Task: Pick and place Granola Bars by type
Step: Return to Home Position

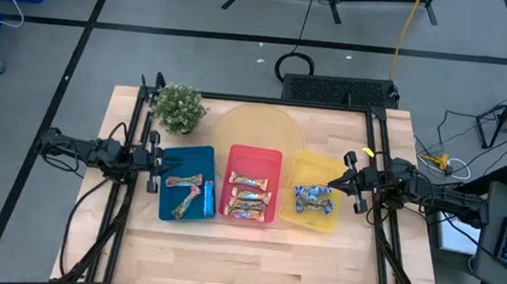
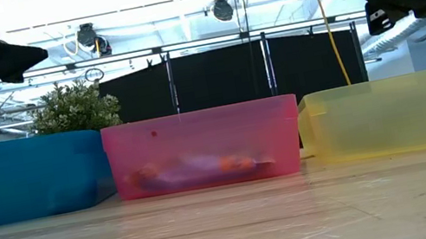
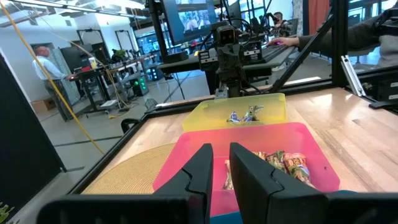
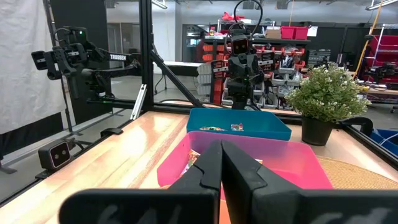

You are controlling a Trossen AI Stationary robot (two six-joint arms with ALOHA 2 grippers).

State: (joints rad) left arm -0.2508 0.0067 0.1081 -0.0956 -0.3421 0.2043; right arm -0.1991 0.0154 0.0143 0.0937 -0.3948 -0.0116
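The granola bars lie in three trays side by side. Reddish-green and blue ones [image 1: 187, 190] are in the blue tray [image 1: 166, 210], several golden-brown ones [image 1: 249, 195] in the red tray [image 1: 228, 181], and blue-white ones [image 1: 313, 199] in the yellow tray [image 1: 324, 226]. My left gripper [image 1: 154, 161] [image 3: 221, 158] hovers at the blue tray's left rim, with a narrow gap between its fingers. My right gripper [image 1: 353, 180] [image 4: 221, 155] hovers over the yellow tray's right rim, shut and empty. In the low view both grippers are well above the trays.
A potted plant [image 1: 178, 108] stands behind the blue tray. A round woven mat [image 1: 255, 128] lies behind the red tray. Bare wood [image 1: 252, 261] stretches from the trays to the near edge. Black frame rails [image 1: 135, 132] run along both table sides.
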